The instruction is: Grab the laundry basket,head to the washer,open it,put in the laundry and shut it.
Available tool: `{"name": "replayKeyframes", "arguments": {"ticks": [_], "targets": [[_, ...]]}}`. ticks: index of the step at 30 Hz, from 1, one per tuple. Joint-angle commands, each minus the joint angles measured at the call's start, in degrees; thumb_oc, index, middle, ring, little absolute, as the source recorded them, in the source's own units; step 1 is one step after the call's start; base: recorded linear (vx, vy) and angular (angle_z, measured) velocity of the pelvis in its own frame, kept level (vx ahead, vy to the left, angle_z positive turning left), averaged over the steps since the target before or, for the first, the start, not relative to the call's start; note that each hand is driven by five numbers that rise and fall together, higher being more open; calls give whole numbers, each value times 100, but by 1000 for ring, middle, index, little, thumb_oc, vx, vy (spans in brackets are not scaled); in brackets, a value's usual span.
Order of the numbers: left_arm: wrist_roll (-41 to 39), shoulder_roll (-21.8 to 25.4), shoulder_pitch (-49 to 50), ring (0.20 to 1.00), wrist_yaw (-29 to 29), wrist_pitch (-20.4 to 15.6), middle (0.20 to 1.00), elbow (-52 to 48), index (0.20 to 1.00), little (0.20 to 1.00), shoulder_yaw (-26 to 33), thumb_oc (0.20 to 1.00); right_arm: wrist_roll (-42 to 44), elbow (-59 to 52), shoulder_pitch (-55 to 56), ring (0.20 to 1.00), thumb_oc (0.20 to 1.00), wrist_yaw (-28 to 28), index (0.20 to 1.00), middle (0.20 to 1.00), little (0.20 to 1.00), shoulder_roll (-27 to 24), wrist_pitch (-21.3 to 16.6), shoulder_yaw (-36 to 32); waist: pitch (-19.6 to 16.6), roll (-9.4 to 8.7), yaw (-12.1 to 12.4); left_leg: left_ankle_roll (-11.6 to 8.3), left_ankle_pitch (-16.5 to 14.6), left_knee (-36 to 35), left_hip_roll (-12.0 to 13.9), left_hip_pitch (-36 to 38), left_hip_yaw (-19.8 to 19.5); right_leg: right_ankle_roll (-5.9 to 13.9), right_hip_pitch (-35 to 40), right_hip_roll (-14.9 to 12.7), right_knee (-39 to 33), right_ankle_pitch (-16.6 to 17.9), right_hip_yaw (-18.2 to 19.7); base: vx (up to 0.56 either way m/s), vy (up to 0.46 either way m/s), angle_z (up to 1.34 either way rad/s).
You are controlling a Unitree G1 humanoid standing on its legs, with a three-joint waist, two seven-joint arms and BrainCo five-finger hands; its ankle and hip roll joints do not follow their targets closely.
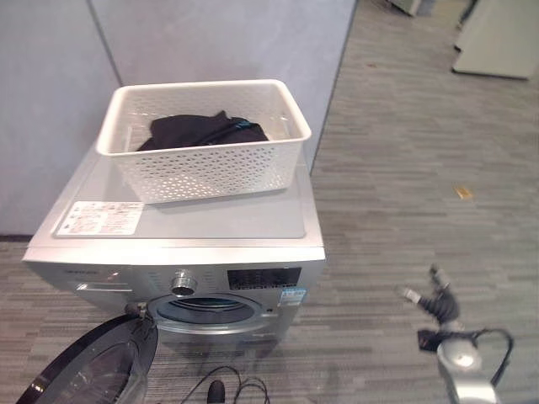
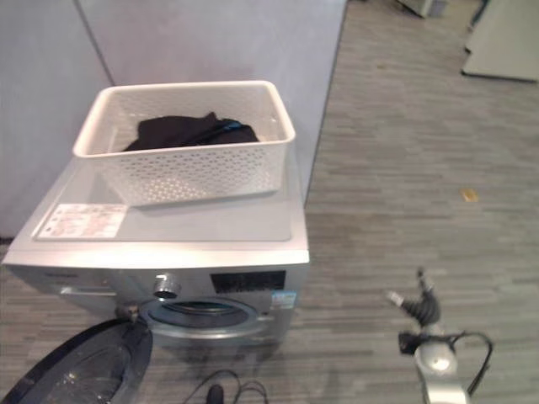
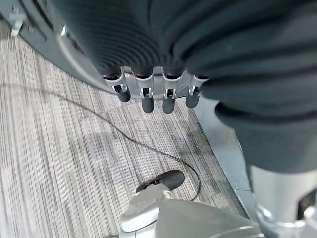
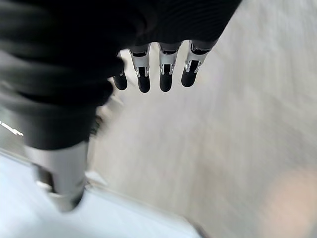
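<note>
Floor: grey striped carpet [image 1: 404, 168] is running back to pale partition panels [image 1: 210, 38] behind the machine.
Left hand [image 3: 156, 94]: it is hanging low beside the machine's front, fingers straight and relaxed, holding nothing.
Right hand [image 4: 158, 69]: it is hanging out to the right over the carpet, fingers straight and loose, holding nothing.
Door [image 1: 88, 370]: round, dark, glassy, it is standing swung open at the lower left.
Washer [image 1: 210, 223]: boxy, silver, smooth-topped, it is showing an open drum mouth.
Laundry basket [image 1: 210, 164]: white perforated plastic, rectangular, it is sitting on the washer's top.
Laundry [image 1: 202, 130]: dark crumpled cloth is lying inside the basket.
</note>
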Motion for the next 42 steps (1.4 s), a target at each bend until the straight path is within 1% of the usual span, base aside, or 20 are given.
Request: {"name": "replayKeyframes", "arguments": {"ticks": [1, 3, 5, 9, 11, 12, 14, 16, 17, 19, 22, 23, 24, 26, 31, 32, 35, 37, 39, 42], "targets": [[228, 129, -276, 1000, 145, -91, 1000, 462, 1000, 1000, 41, 1000, -746, -698, -708, 1000, 1000, -585, 1000, 1000, 1000, -509, -445, -227, -30, -186, 285, 288, -789, 1124, 93, -473, -368, 434, -208, -587, 1017, -228, 243, 56, 213, -34], [274, 143, -292, 1000, 155, -94, 1000, 448, 1000, 1000, 13, 1000, -855, -760, -927, 1000, 1000, -602, 1000, 1000, 1000, -650, -431, -165, -22, -212, 348, 348, -846, 1133, 17, -434, -359, 471, -246, -646, 1096, -214, 289, 52, 187, -39], [392, 199, -319, 1000, 144, -111, 1000, 419, 1000, 1000, -107, 1000, -932, -866, -1373, 1000, 1000, -538, 1000, 1000, 1000, -1025, -409, 11, -19, -315, 509, 480, -981, 1106, -211, -273, -364, 563, -281, -803, 1355, -73, 287, 66, 196, -20], [623, 377, -418, 1000, 62, -93, 1000, 424, 1000, 1000, -483, 1000, -605, -538, -2207, 1000, 1000, -268, 1000, 1000, 1000, -1784, -392, 493, -22, -510, 759, 728, -892, 879, -649, 39, -556, 574, -476, -1101, 2363, 747, 258, 82, 225, 3], [669, 420, -476, 1000, 7, -82, 1000, 421, 1000, 1000, -685, 1000, -410, -365, -2525, 1000, 1000, -221, 1000, 1000, 1000, -1989, -360, 650, 26, -474, 770, 835, -864, 744, -756, 196, -822, 442, -676, -988, 3038, 863, 406, 91, 170, 54], [668, 414, -486, 1000, 6, -82, 1000, 422, 1000, 1000, -681, 1000, -405, -350, -2547, 1000, 1000, -224, 1000, 1000, 1000, -2000, -366, 659, 25, -464, 767, 834, -829, 733, -751, 177, -822, 438, -700, -982, 3036, 889, 408, 98, 171, 71], [795, 499, -555, 1000, -54, -92, 1000, 456, 1000, 1000, -976, 1000, -165, -64, -3253, 1000, 1000, -142, 1000, 1000, 1000, -2262, -378, 1027, 23, -450, 831, 880, -797, 527, -860, 390, -1053, 367, -937, -868, 3387, 763, 445, 119, 151, 65], [744, 500, -593, 1000, -82, -89, 1000, 502, 1000, 1000, -1070, 1000, 215, 129, -3756, 1000, 1000, -94, 1000, 1000, 1000, -2380, -423, 1271, 18, -403, 816, 845, -797, 405, -849, 482, -1170, 334, -1081, -798, 3084, 552, 337, 145, 5, 41], [666, 544, -647, 1000, -98, -91, 1000, 573, 1000, 1000, -1118, 1000, 446, 343, -4323, 1000, 1000, 1, 1000, 1000, 1000, -2623, -398, 1519, 35, -378, 770, 785, -818, 370, -851, 541, -1291, 359, -1280, -723, 2513, 395, 318, 141, -52, 47], [623, 558, -659, 1000, -113, -104, 1000, 651, 1000, 1000, -1114, 1000, 611, 577, -4830, 1000, 1000, 115, 1000, 1000, 1000, -2815, -361, 1829, 63, -406, 673, 722, -907, 374, -882, 623, -1415, 444, -1368, -674, 1792, 510, 469, 124, -49, 49], [600, 575, -671, 1000, -144, -106, 1000, 734, 1000, 1000, -1056, 1000, 927, 789, -5231, 1000, 1000, 394, 1000, 1000, 1000, -2995, -310, 2199, 102, -455, 570, 682, -1003, 405, -926, 705, -1514, 549, -1328, -597, 1360, 766, 704, 105, -50, 72], [581, 623, -659, 1000, -203, -108, 1000, 794, 1000, 1000, -1059, 1000, 1210, 869, -5483, 1000, 1000, 761, 1000, 1000, 1000, -3197, -216, 2529, 107, -547, 519, 661, -1037, 453, -987, 727, -1602, 593, -1364, -518, 1307, 936, 944, 60, -27, 71], [595, 664, -644, 1000, -259, -108, 1000, 853, 1000, 1000, -1077, 1000, 1351, 891, -5576, 1000, 1000, 1035, 1000, 1000, 1000, -3297, -173, 2757, 93, -636, 504, 642, -1049, 479, -1030, 722, -1682, 560, -1288, -449, 1226, 843, 1083, 70, -48, 68], [576, 651, -519, 1000, -364, -114, 1000, 969, 1000, 1000, -1022, 1000, 1783, 999, -5898, 1000, 1000, 1614, 1000, 1000, 1000, -3430, -89, 3319, -30, -772, 434, 595, -1054, 372, -991, 841, -1723, 567, -1172, -371, 1185, 806, 1104, 101, -84, 47], [363, 560, -283, 1000, -494, -116, 1000, 998, 1000, 1000, -808, 1000, 2555, 820, -6670, 1000, 1000, 2513, 1000, 1000, 1000, -4189, 53, 4454, -275, -858, 416, 476, -1018, 141, -737, 978, -1733, 538, -1014, -308, 923, 753, 861, 82, -88, 7], [269, 524, -237, 1000, -521, -138, 1000, 943, 1000, 1000, -789, 1000, 2701, 657, -6990, 1000, 1000, 2821, 1000, 1000, 1000, -4504, 76, 4941, -315, -914, 425, 426, -990, 102, -648, 983, -1751, 515, -977, -257, 875, 708, 792, 43, -100, -2], [138, 368, -157, 1000, -631, -192, 1000, 694, 1000, 1000, -906, 1000, 3030, 514, -7680, 1000, 1000, 3220, 1000, 1000, 1000, -4869, 159, 5862, -376, -944, 445, 349, -949, 21, -501, 974, -1811, 475, -933, -210, 825, 634, 685, 27, -79, 5], [-3, 280, -96, 1000, -691, -259, 1000, 520, 1000, 1000, -1071, 1000, 3030, 705, -8401, 1000, 1000, 3352, 1000, 1000, 1000, -4848, 172, 6668, -395, -946, 476, 292, -894, -52, -385, 949, -1816, 441, -916, -167, 786, 579, 593, 0, -58, 8], [-81, 255, -102, 1000, -706, -276, 1000, 451, 1000, 1000, -1152, 1000, 2944, 823, -8752, 1000, 1000, 3403, 1000, 1000, 1000, -4680, 183, 7019, -394, -961, 512, 245, -861, -82, -314, 924, -1858, 406, -885, -146, 754, 541, 522, 7, -45, 17], [-87, 196, -89, 1000, -729, -271, 1000, 406, 1000, 1000, -1265, 1000, 2844, 1036, -8808, 1000, 1000, 3451, 1000, 1000, 1000, -4377, 233, 7097, -370, -952, 576, 194, -813, -82, -252, 829, -1927, 357, -852, -138, 707, 505, 424, 2, -29, 12]]}}
